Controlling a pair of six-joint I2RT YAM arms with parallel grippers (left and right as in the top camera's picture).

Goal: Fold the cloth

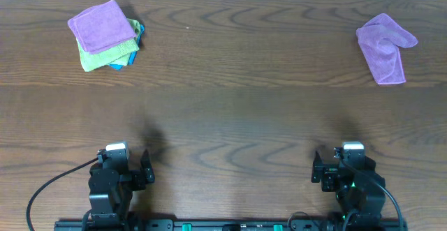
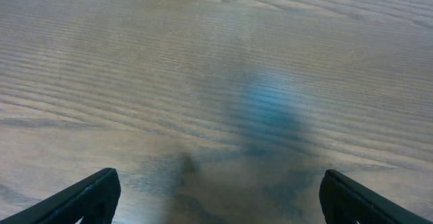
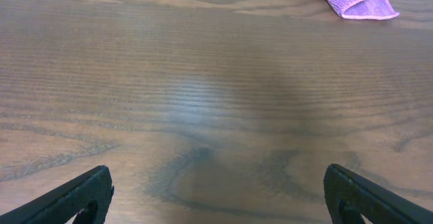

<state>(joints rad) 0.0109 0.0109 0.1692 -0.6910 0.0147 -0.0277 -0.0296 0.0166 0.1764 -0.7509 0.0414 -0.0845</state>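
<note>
Nothing is gripped yet: both sets of jaws are held spread and empty. The crumpled purple cloth (image 1: 383,42), upper right, should next be reached and flattened.

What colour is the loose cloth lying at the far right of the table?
The loose cloth is purple, seen best in the overhead view.

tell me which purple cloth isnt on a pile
The crumpled purple cloth at right, alone on the table; the folded purple cloth at left tops a green and blue pile.
</note>
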